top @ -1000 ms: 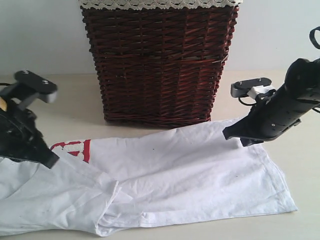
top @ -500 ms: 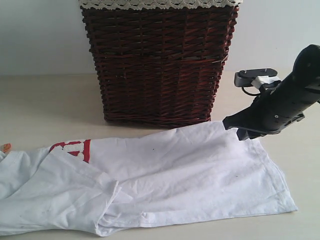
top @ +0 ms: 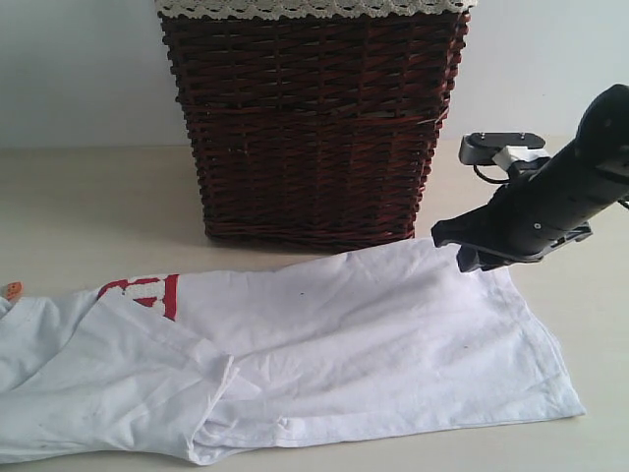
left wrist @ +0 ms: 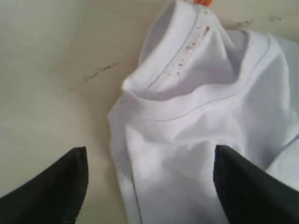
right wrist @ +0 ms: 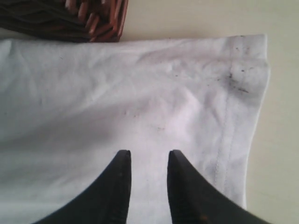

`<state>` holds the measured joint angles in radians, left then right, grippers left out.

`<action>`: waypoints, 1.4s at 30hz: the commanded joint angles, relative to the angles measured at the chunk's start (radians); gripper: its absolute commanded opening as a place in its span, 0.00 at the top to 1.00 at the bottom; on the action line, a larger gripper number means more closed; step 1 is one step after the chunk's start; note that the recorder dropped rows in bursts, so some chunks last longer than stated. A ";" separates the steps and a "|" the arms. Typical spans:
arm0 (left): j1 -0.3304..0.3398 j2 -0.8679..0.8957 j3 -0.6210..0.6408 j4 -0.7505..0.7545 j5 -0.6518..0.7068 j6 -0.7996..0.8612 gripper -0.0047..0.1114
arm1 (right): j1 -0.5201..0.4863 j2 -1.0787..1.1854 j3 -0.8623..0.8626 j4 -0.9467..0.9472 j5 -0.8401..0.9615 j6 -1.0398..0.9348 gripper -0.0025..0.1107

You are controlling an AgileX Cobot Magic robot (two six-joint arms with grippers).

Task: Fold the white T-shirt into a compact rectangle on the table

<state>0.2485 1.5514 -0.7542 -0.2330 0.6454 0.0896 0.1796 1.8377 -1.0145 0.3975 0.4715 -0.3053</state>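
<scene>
Wicker basket [top: 310,128], dark brown and tall, stands toward the far edge of the tabletop, with a lace-edged liner [top: 314,8] over its rim. It blocks the ground just behind the white T-shirt [top: 344,354], whose far border runs close along the basket's foot.

The shirt lies spread along the near edge of the table [top: 88,206], one sleeve folded over on the left side. A red patch [top: 142,292] and an orange tag [top: 10,289] show toward the left edge.

The right gripper [right wrist: 147,156] hangs over the shirt's far right corner, just beside the basket, fingers a narrow gap apart and clamped on nothing. The left gripper [left wrist: 149,154] is over the collar [left wrist: 177,70], fingers wide apart and empty.

The tabletop is smooth, pale cream, with faint dark marks. A plain pale wall [top: 79,69] rises behind it.
</scene>
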 commanded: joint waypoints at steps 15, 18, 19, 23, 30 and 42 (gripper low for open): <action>0.080 0.113 0.006 -0.301 -0.004 0.280 0.34 | -0.005 -0.193 0.082 0.012 -0.071 -0.022 0.78; 0.078 0.149 0.006 -0.344 -0.002 0.298 0.34 | -0.005 -0.244 0.108 0.016 -0.065 -0.022 0.78; 0.078 0.159 0.006 -0.352 -0.002 0.298 0.34 | -0.005 -0.260 0.111 0.019 -0.060 -0.022 0.78; 0.078 0.172 0.006 -0.380 -0.003 0.313 0.34 | -0.005 -0.320 0.119 0.075 -0.024 -0.039 0.78; 0.078 0.172 0.025 -0.372 -0.027 0.353 0.34 | -0.005 -0.401 0.119 0.247 0.004 -0.199 0.78; 0.081 0.252 0.002 -0.232 -0.085 0.214 0.34 | -0.005 -0.429 0.119 0.338 0.027 -0.278 0.78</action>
<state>0.3271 1.7657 -0.7526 -0.4400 0.5564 0.3121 0.1796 1.4168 -0.8972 0.7285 0.5026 -0.5679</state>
